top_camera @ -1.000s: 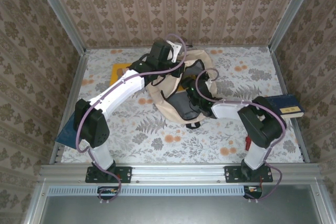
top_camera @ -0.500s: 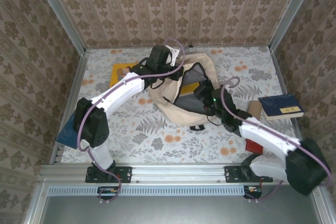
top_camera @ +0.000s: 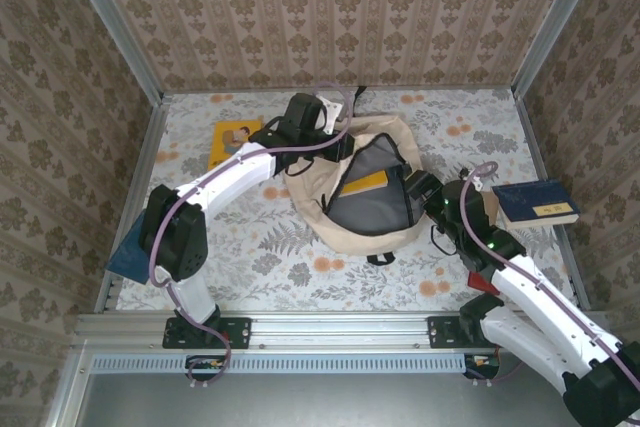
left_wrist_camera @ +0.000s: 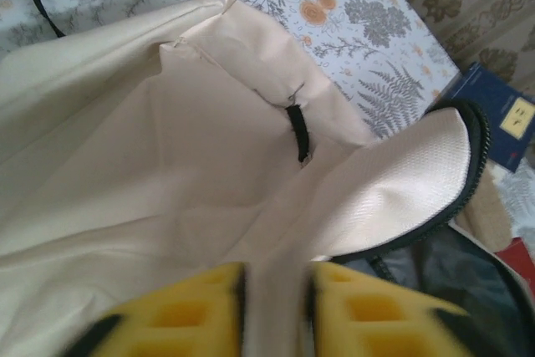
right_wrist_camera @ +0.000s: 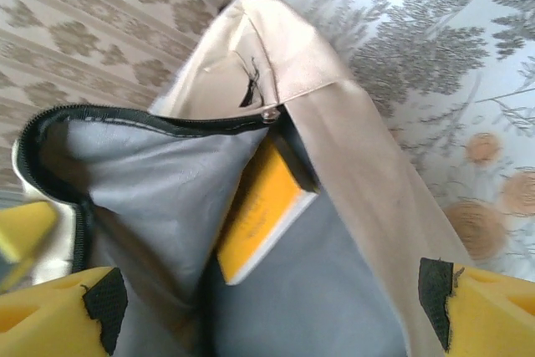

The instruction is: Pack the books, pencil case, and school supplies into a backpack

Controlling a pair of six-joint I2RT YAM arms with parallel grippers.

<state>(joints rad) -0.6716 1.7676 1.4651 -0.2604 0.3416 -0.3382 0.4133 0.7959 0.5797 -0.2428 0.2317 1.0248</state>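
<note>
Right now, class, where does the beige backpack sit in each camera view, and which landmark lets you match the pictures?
Top external: backpack in the centre of the picture, mouth open.
Left wrist: backpack fabric spreads from the upper left across most of the picture.
Right wrist: backpack runs from top centre down the right, its inside open on the left.
Shared landmark: the black zipper edging the open mouth.

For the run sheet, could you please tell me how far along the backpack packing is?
Done: one yellow-orange book lies inside the open beige fabric backpack. In hand: right gripper open at its mouth, left gripper at its top fabric. Left: the thin yellow cartoon-cover book and two dark navy-blue books lie outside.
</note>
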